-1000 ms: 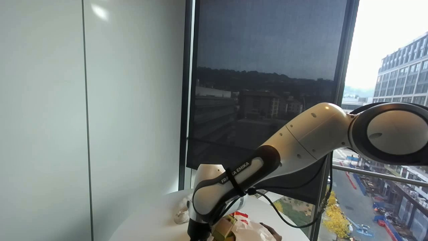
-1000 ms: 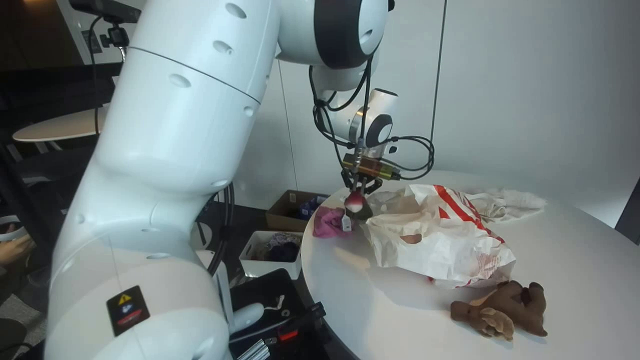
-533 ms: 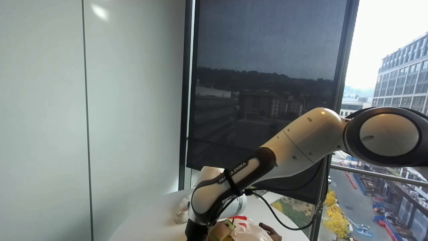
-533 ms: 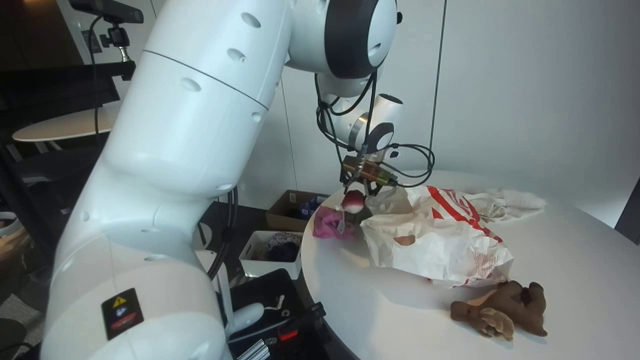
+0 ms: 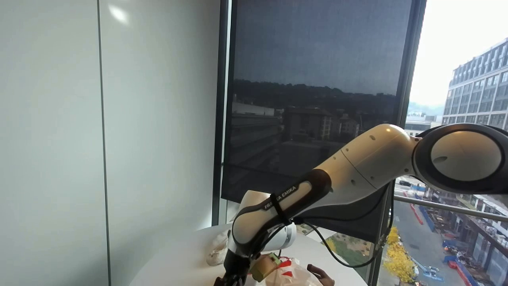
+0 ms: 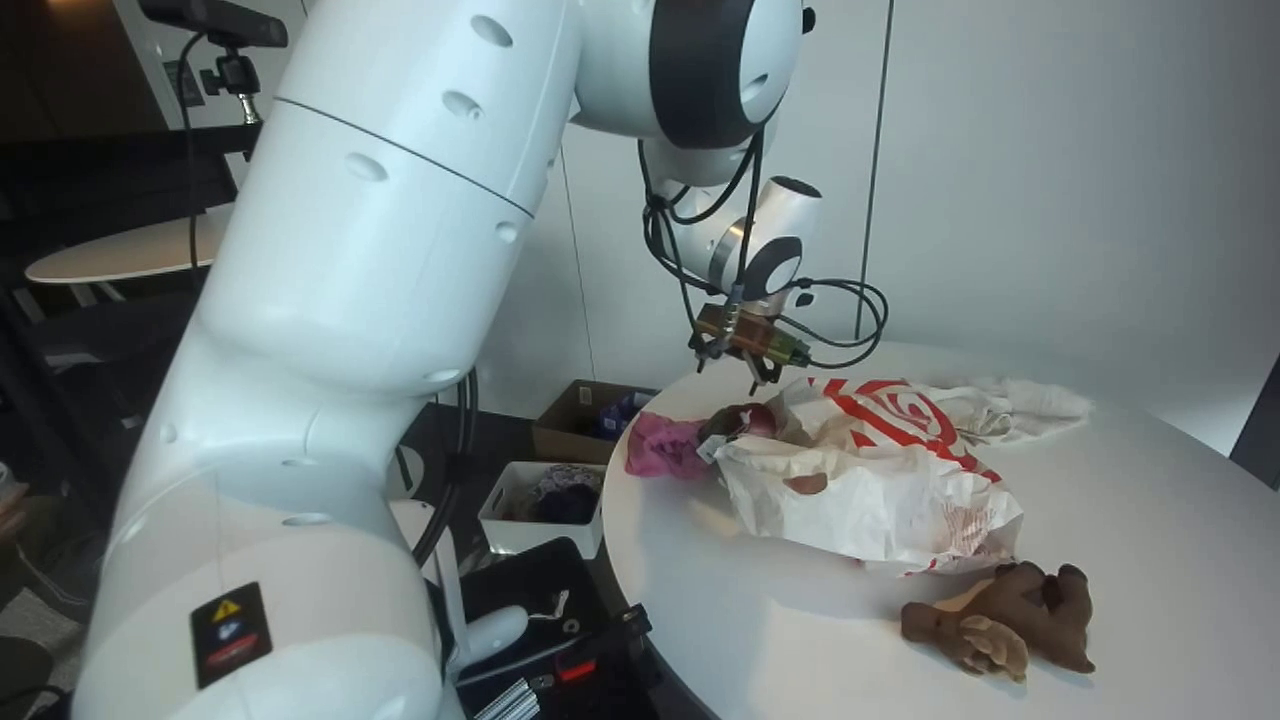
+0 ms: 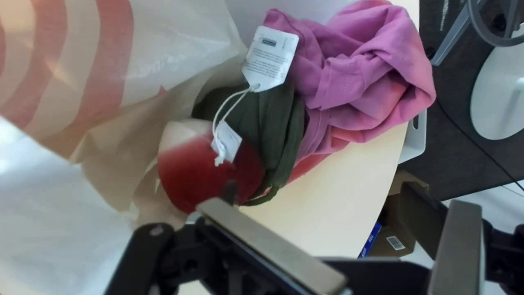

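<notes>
My gripper stands wide open with nothing between its fingers. In an exterior view the gripper hangs just above a red item with a pale end. In the wrist view this red item lies against a dark green cloth, at the mouth of a white bag with red stripes. One fingertip overlaps the red item there, but an exterior view shows a gap below the fingers. A white tag on a string lies over the green cloth. Beside it is a crumpled pink cloth.
A brown plush animal lies at the near side of the round white table. Behind the bag is a crumpled white cloth. Beyond the table edge, a cardboard box and a white bin stand on the floor.
The gripper has opened and let go of the red item, which now rests at the bag's mouth. The gripper dipped, then rose and shifted slightly toward the bag.
</notes>
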`<control>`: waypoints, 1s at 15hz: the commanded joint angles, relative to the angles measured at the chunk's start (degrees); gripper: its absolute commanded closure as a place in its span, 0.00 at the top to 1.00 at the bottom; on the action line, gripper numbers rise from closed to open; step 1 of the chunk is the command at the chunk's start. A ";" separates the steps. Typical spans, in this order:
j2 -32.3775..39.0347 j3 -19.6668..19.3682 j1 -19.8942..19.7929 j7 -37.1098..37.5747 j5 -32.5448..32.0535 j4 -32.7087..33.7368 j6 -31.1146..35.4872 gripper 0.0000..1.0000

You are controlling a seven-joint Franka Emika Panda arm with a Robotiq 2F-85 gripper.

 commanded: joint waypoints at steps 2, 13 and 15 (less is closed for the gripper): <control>-2.99 0.32 -3.44 -0.05 2.96 -3.36 -0.50 1.00; 2.71 -10.46 -0.69 5.70 -6.90 -4.75 10.76 1.00; 3.69 -13.76 1.08 9.23 -10.65 -4.36 14.35 1.00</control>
